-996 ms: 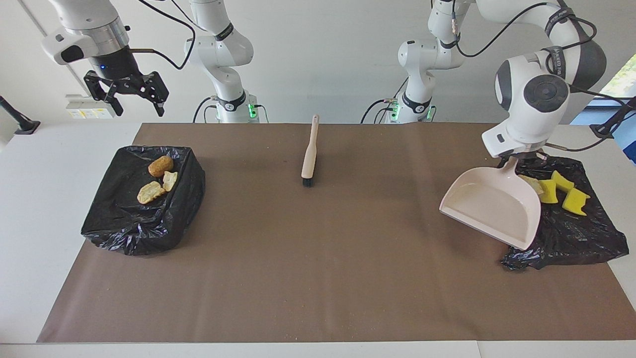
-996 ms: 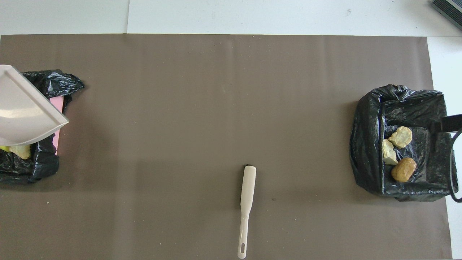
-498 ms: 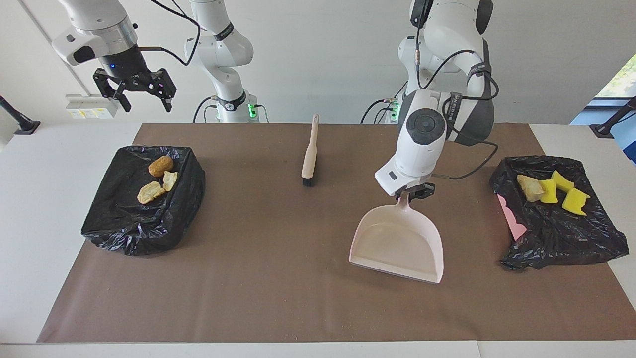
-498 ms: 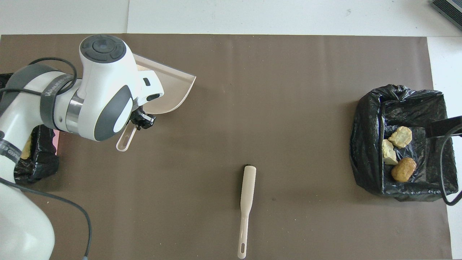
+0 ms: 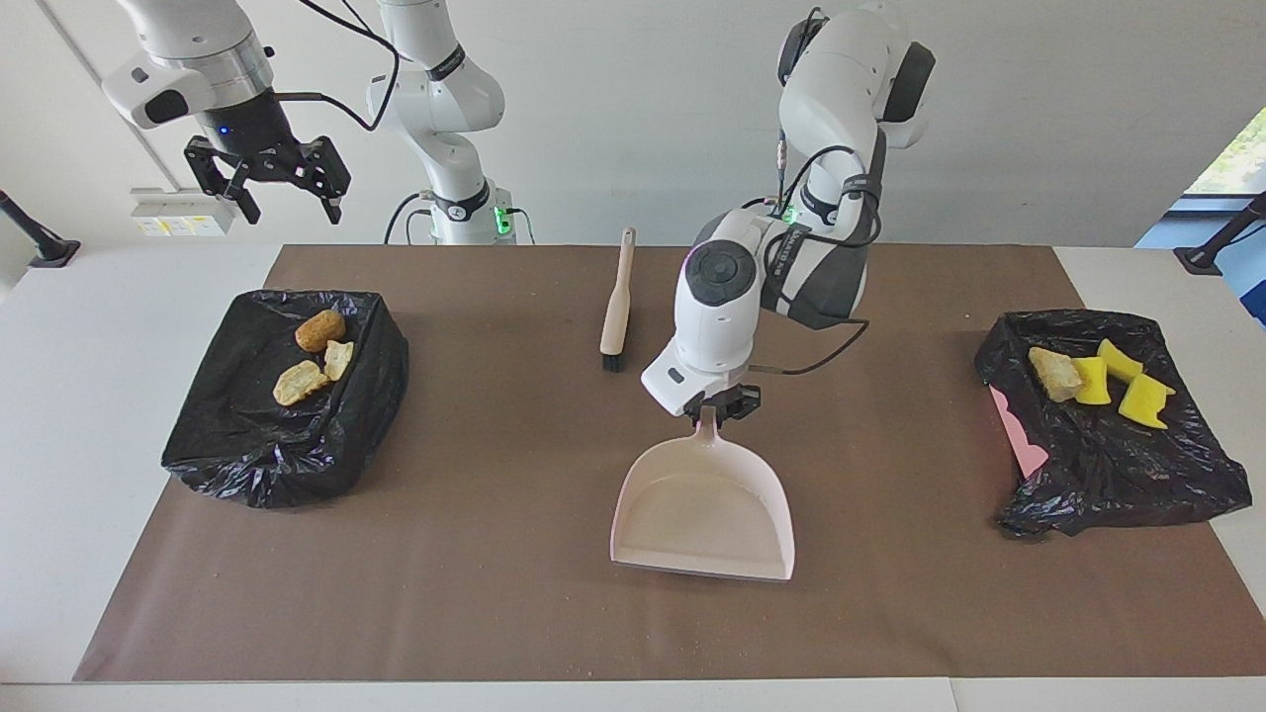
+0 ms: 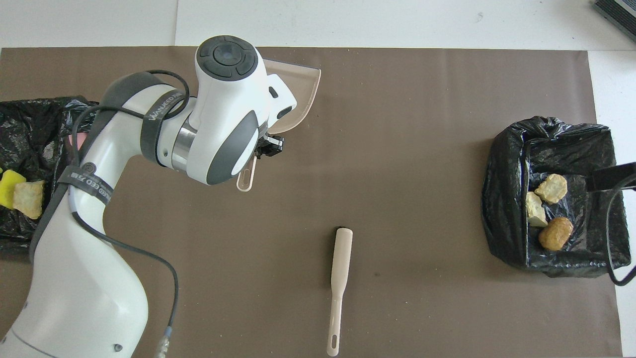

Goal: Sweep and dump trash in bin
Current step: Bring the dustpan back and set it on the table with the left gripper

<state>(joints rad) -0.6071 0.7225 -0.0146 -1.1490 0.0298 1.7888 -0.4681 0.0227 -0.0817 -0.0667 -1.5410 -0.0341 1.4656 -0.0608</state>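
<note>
Facing view: left end effector (image 5: 720, 406) clamps dustpan (image 5: 704, 509) handle mid-mat; right end effector (image 5: 265, 186) gapes, waiting.

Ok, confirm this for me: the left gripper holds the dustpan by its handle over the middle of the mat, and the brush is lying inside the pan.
One thing is wrong: the brush is not in the pan. The facing view shows it lying on the mat, nearer the robots than the empty dustpan. The left gripper does hold the dustpan's handle over the mat's middle.
</note>
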